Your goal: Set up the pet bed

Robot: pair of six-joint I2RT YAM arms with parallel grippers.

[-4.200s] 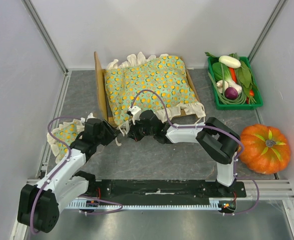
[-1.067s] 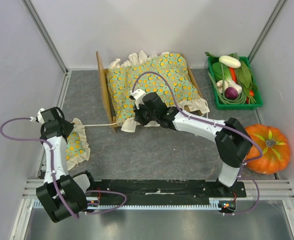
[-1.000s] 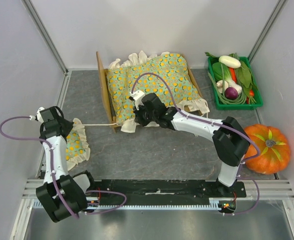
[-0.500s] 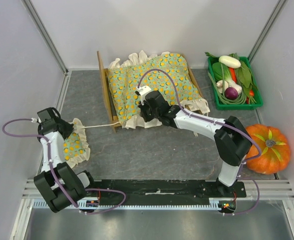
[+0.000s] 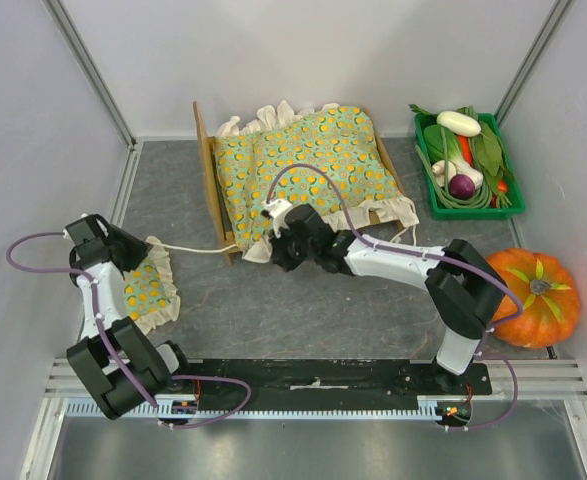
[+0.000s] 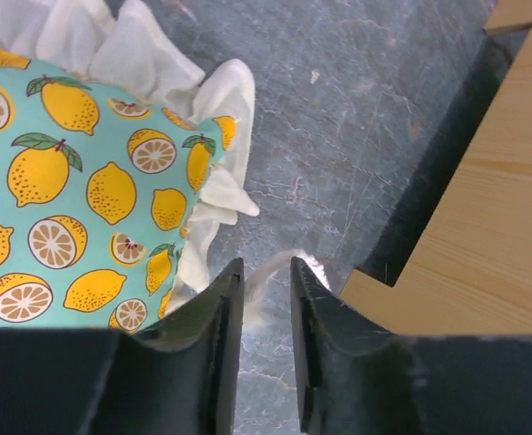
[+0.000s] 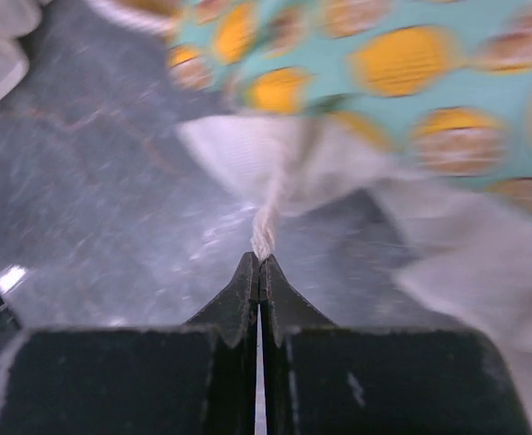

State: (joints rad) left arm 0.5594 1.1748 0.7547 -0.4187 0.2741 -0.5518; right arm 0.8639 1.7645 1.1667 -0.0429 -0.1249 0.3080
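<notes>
Top: overhead from behind bases, whole table [image 5: 303,310]. Wrists: close, downward; left shares pillow [image 6: 66,181], right cushion [image 7: 411,63].

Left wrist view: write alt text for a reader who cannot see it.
Two dark jaws stand slightly apart with a white cord between them, above a grey tabletop. A lemon-print pillow lies left, the wooden pet bed right.

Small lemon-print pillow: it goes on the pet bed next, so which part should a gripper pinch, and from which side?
Best pinch the cream frill on the edge of the small lemon-print pillow facing the pet bed, coming straight down from above. The pillow lies flat on the table, so its padded middle offers little to close on, while the thin frill sticks out sideways.
</notes>
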